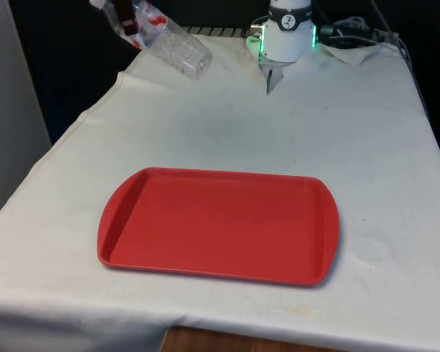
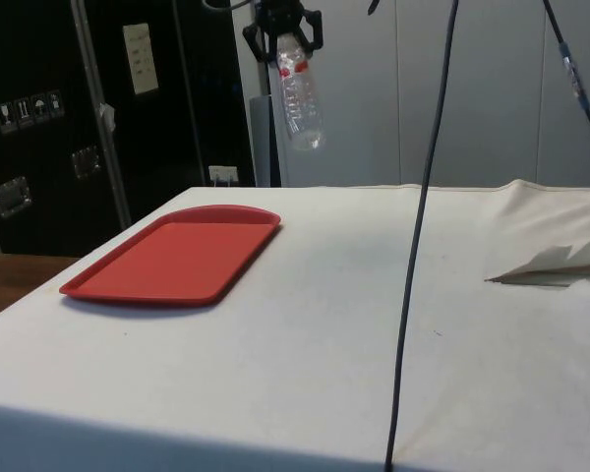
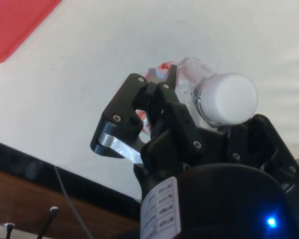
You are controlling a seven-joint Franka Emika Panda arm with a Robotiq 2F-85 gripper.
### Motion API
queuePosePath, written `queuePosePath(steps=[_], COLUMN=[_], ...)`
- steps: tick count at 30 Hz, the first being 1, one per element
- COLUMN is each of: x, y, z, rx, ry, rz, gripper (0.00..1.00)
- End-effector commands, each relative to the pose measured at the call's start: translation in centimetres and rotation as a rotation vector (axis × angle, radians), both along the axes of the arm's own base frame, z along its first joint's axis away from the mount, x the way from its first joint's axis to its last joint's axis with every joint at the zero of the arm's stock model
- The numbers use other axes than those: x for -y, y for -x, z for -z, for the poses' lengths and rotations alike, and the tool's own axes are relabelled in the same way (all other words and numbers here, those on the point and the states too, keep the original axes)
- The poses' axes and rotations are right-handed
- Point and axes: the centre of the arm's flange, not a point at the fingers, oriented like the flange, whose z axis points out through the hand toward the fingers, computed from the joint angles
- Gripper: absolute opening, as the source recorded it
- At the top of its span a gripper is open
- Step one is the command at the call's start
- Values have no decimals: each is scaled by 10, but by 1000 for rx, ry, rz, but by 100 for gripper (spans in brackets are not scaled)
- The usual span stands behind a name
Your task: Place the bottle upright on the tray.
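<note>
Bottle [image 1: 169, 40] – cap end cut off (front view) | end effector [image 2: 283, 28] gripping neck

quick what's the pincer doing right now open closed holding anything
Pincer: closed on the bottle, held in the air, tilted.

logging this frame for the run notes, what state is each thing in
bottle: clear plastic with white cap on, held in the air near its neck, tilted, base lower than cap, not over the tray
end effector: shut on the bottle, raised well above the table
tray: red, flat on the white cloth, nothing on it
white cloth: spread over the table, rumpled at the far end
</note>
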Motion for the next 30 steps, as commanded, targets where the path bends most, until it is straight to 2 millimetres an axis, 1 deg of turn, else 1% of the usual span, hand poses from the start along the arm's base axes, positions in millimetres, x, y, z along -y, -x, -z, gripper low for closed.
queuePosePath(steps=[1,3,4,12,13,14,20,21,22,26,29,30], x=[2,2,3,8,7,9,13,13,14,16,18,17], y=[3,0,3,4,1,4,5,2,5,5,5,3], z=[-3,1,-2,0,2,-1,0,4,1,1,1,4], rx=[28,16,43,88,69,93,131,110,134,157,169,146], ry=[18,10,26,51,37,54,76,62,79,101,114,97], rz=[-1,1,-1,4,5,3,6,9,6,6,5,6], gripper=[31,31,31,31,31,31,31,31,31,31,31,31])
